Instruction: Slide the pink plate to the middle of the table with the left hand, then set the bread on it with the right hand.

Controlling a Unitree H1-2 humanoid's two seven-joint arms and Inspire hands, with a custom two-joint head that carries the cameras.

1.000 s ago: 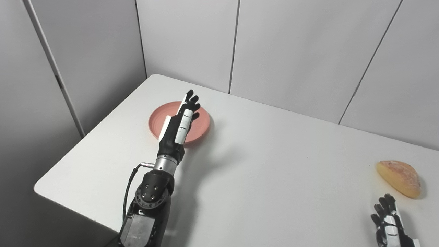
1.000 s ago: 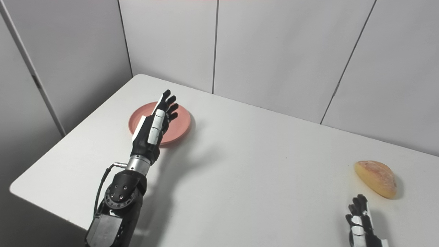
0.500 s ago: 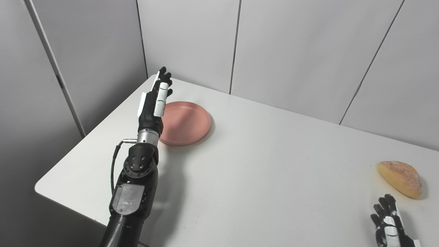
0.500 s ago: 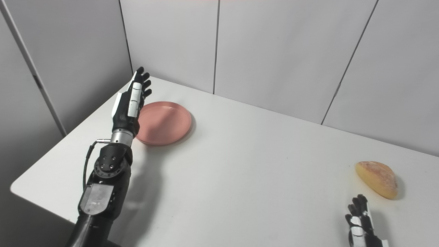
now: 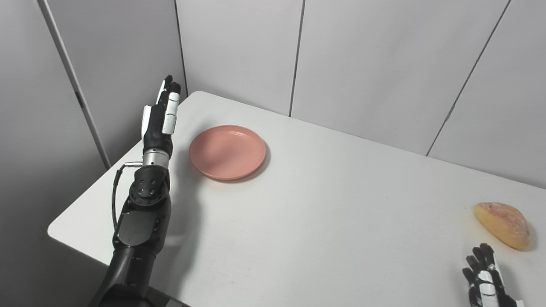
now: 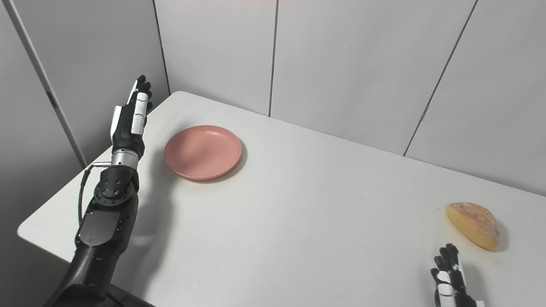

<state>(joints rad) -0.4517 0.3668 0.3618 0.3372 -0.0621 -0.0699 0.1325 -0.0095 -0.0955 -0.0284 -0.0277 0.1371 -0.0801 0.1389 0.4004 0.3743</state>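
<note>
Pink plate (image 5: 227, 151) untouched; left hand (image 5: 161, 117) beside it, fingers straight, together; press rim low, push centreward; right hand (image 6: 448, 275) apparently spread near bread (image 6: 473, 224).

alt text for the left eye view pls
The robot's left hand is raised, open, left of a pink plate near the white table's far left corner. Bread lies far right, just beyond the open right hand.

You face a white bench (image 5: 324, 213) with a rounded corner at 11 o'clock, and grey seamed wall panels (image 5: 239, 47) behind.
</note>
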